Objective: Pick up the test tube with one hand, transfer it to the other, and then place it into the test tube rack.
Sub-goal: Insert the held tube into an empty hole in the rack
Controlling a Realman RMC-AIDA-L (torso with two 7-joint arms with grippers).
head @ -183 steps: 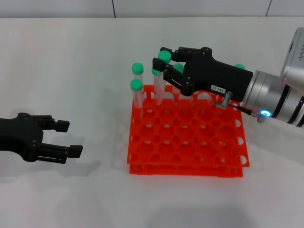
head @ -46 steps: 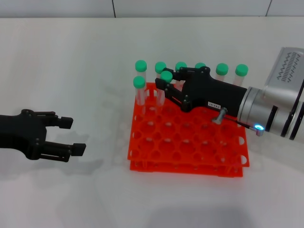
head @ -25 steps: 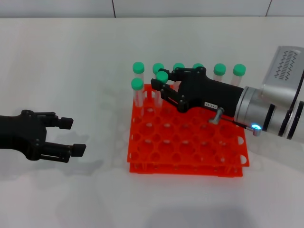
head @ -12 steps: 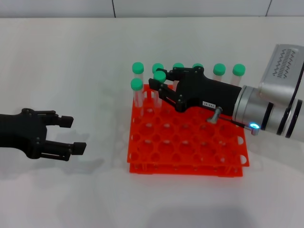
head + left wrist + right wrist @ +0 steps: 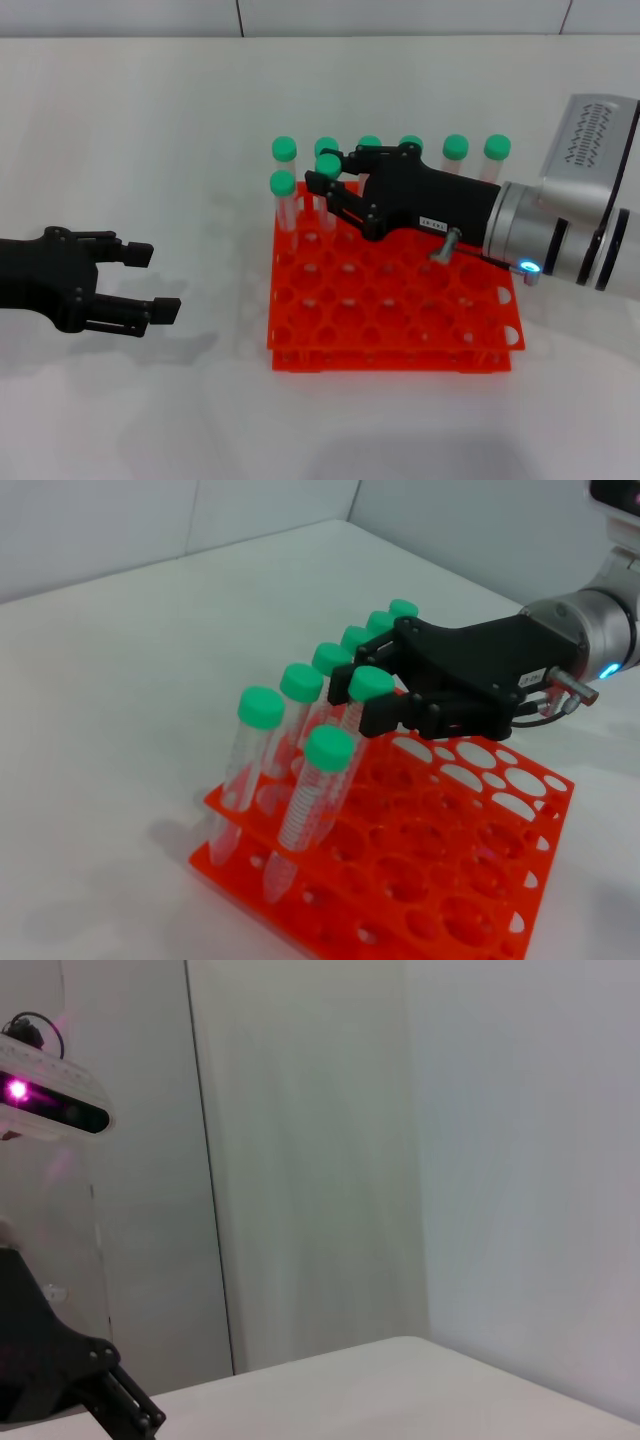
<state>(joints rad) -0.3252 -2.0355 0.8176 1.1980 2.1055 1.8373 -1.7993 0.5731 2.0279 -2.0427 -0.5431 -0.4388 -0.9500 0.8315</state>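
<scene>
The left gripper rests low over the table, well to the left of the rack, fingers spread wide and holding nothing. It has not shifted over the last seconds. The right gripper reaches in level from the right across the rack's far rows, fingers closed on the tube just under its green cap. Seven seconds ago it held the tube higher; now the tube stands in a hole in the second row. Beyond it, six capped tubes line the back row, and one stands left of the held tube.
</scene>
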